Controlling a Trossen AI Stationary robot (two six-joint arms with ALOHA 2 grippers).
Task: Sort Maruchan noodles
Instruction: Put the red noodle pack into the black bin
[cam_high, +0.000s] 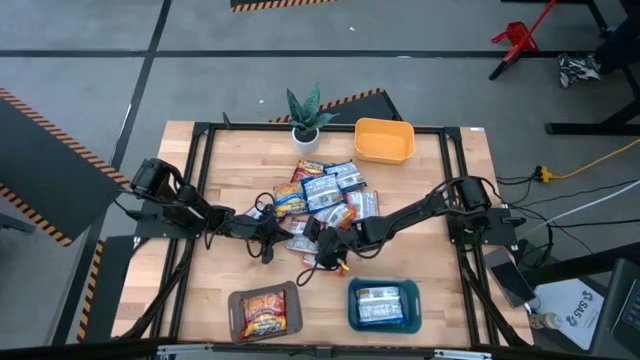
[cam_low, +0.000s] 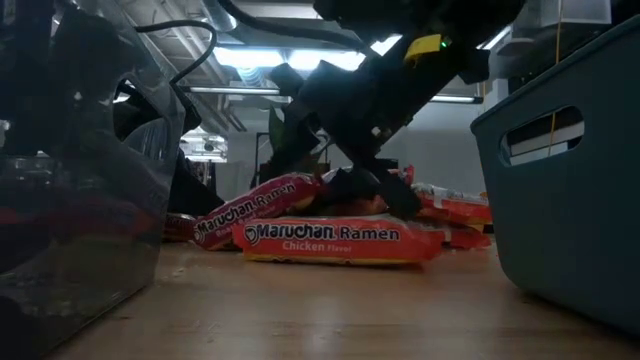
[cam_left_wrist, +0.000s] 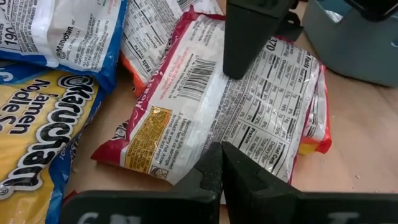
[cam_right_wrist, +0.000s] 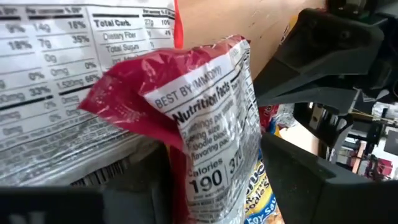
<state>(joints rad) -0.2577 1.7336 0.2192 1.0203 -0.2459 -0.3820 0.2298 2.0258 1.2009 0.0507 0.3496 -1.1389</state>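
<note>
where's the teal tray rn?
High view: the teal plastic tray sits at the table's near edge, right of centre, beside the brown tray, holding one packet.

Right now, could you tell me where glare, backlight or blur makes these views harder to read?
Low view: bright ceiling lights behind leave the arms as near silhouettes, while the chicken-flavor packet reads sharply. Left wrist view: sheen streaks across the red-edged packet. Right wrist view: the crumpled red packet sits mid-frame, with soft text toward its edges. High view: even light, little shadow.
</note>
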